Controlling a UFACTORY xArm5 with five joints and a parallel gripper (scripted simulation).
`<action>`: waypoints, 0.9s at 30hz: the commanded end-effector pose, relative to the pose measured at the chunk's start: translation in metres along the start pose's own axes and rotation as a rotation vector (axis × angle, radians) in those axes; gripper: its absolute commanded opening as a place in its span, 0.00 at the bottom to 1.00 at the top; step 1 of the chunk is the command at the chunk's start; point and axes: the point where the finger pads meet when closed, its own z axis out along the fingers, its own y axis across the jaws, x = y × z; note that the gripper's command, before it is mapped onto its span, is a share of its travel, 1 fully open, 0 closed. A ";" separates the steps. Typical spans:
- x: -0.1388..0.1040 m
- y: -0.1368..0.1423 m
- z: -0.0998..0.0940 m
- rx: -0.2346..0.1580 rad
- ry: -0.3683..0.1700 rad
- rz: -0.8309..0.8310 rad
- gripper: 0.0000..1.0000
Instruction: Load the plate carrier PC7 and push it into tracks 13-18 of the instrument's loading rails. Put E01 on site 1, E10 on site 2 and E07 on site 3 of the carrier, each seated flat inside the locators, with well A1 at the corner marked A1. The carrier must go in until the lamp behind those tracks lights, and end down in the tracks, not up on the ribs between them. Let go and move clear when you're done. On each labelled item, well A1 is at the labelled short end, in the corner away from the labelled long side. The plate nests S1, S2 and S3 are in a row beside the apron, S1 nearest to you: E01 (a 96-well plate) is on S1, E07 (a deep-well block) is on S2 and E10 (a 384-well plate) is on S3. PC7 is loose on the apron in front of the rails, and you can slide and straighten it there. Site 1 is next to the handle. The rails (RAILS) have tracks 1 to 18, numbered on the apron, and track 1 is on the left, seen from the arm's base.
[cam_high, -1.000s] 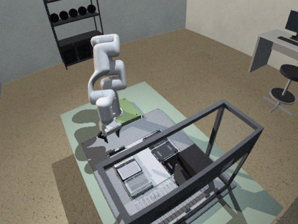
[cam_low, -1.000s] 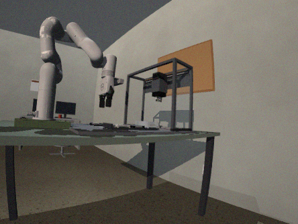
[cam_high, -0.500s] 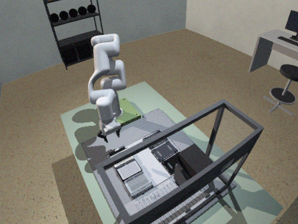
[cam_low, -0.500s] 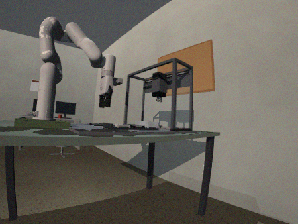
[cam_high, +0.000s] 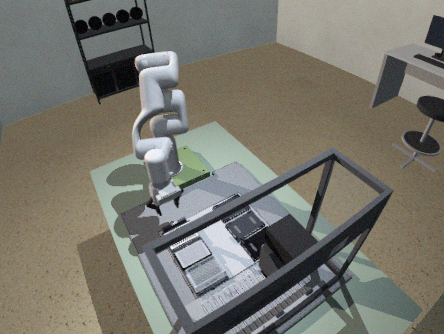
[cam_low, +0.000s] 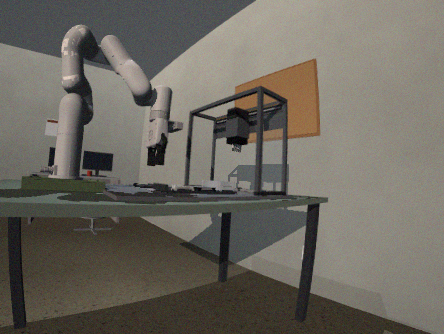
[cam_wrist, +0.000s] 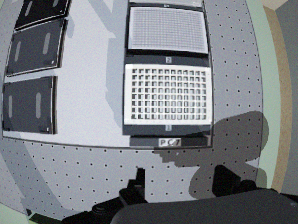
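Carrier PC7 (cam_wrist: 145, 130) lies on the apron, its handle (cam_wrist: 142, 142) toward my gripper. A white 96-well plate (cam_wrist: 167, 95) is on site 1, next to the handle. A 384-well plate (cam_wrist: 167, 30) (cam_high: 193, 252) is on site 2. A translucent block (cam_high: 206, 274) is on site 3, mostly cut off in the wrist view. Fine seating and corner labels are too small to read. Three dark nests (cam_wrist: 25, 102) (cam_wrist: 32, 49) (cam_wrist: 37, 11) are empty. My gripper (cam_wrist: 180, 181) (cam_high: 168, 208) (cam_low: 155, 163) is open and empty, pointing down, high above the deck on the handle side of PC7.
Ribbed rails (cam_high: 235, 292) lie beyond the site 3 end; I cannot tell whether that end is in the tracks. No lit lamp is discernible. A dark gantry frame (cam_high: 320, 197) (cam_low: 260, 145) stands over the rails, with a black head (cam_low: 237, 125) hanging from it.
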 end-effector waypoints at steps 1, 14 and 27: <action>0.001 0.000 0.006 0.016 0.011 0.000 0.81; 0.001 0.000 0.025 0.016 0.011 0.000 0.81; 0.002 0.000 0.045 0.016 0.011 0.000 0.81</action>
